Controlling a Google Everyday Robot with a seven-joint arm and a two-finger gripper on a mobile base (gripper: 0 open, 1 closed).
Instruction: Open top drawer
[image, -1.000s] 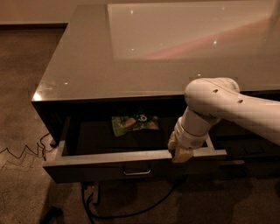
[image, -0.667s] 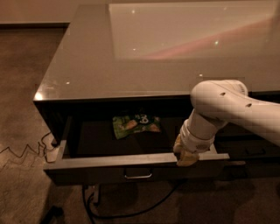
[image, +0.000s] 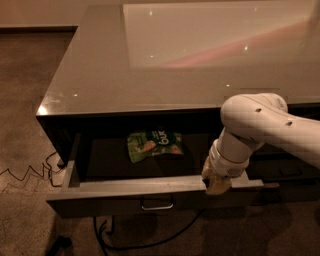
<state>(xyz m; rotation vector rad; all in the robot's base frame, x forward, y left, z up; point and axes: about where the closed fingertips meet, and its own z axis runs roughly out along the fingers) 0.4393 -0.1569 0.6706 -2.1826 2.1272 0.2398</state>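
The top drawer (image: 125, 187) stands pulled well out from under the glossy counter top. Its flat dark front carries a small metal bar handle (image: 157, 205) at the middle. A green snack bag (image: 154, 144) lies on the drawer's floor toward the back. My gripper (image: 218, 184) hangs from the white arm (image: 260, 122) at the drawer's front edge, right of the handle, pressed against the top of the front panel. The arm hides the drawer's right part.
The counter top (image: 150, 65) reflects light and spans the upper view. Black cables (image: 30, 172) trail over the speckled floor at the left and under the drawer (image: 150, 240). Another dark drawer front (image: 292, 170) shows behind the arm at the right.
The drawer has slid further out toward the camera, and my gripper has moved with its front edge, slightly right and down.
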